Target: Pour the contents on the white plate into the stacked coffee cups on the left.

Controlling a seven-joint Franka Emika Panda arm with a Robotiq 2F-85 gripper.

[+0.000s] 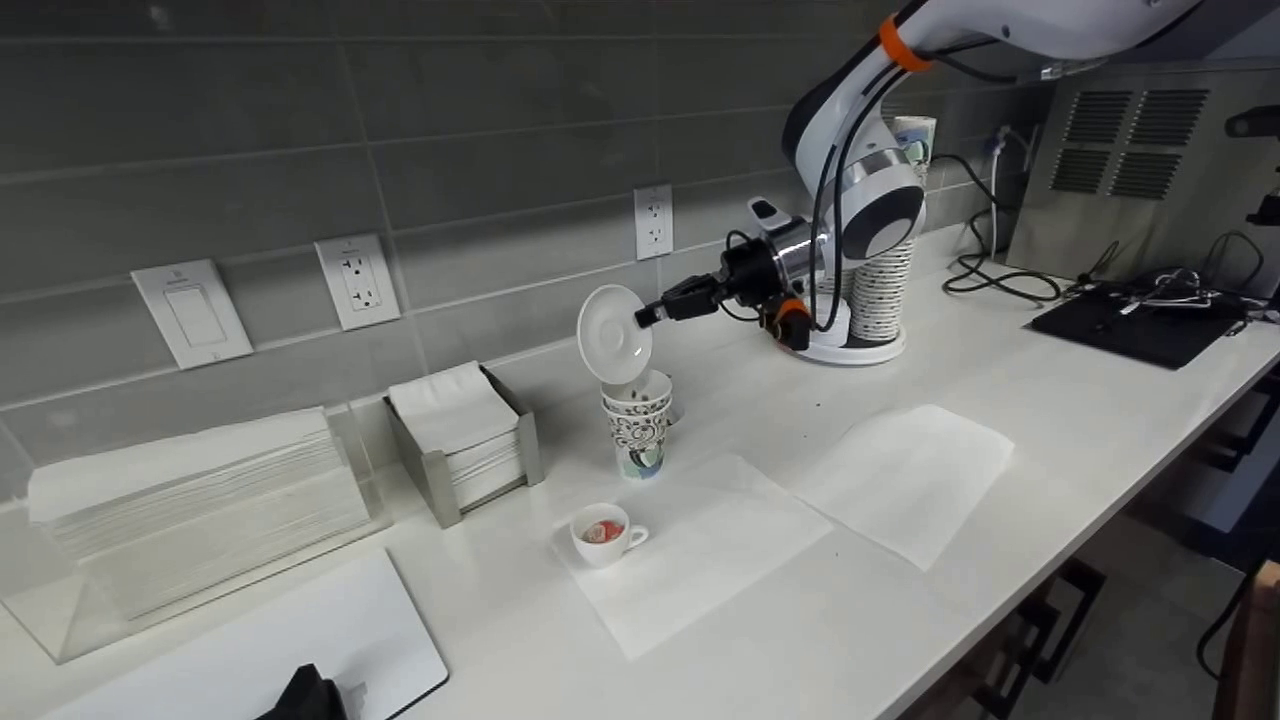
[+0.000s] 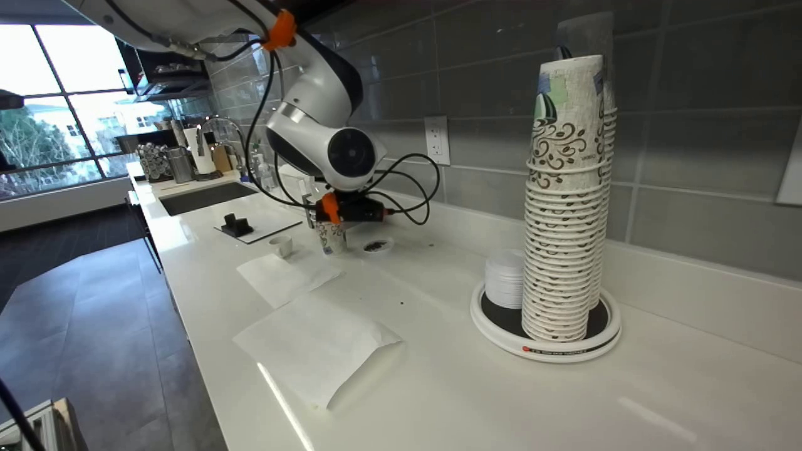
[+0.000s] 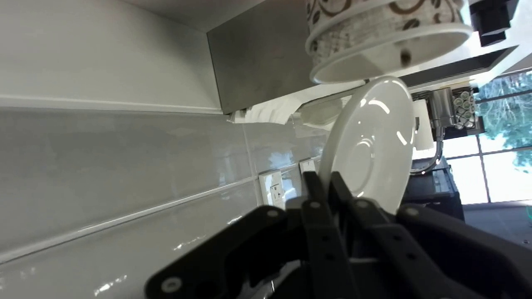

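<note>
The white plate [image 1: 612, 340] is held on edge, steeply tilted, above the stacked coffee cups [image 1: 640, 440]. My gripper [image 1: 648, 314] is shut on the plate's rim. In the wrist view the gripper's fingertips [image 3: 326, 178] pinch the rim, and the plate's face [image 3: 374, 141] looks bare. Its lower edge is at the mouth of the stacked cups [image 3: 386, 54]; I cannot tell if they touch. A dark speck shows on the inner wall of the top cup. In an exterior view the cups [image 2: 332, 239] stand upright and the arm hides the plate.
A small white cup [image 1: 600, 535] with red contents stands on a paper sheet [image 1: 700, 560]. A white dish [image 2: 378, 246] with dark bits sits beside the stacked cups. A napkin holder [image 1: 440, 480] is nearby. Tall cup stacks [image 2: 564, 250] stand on a turntable. The tiled wall is behind.
</note>
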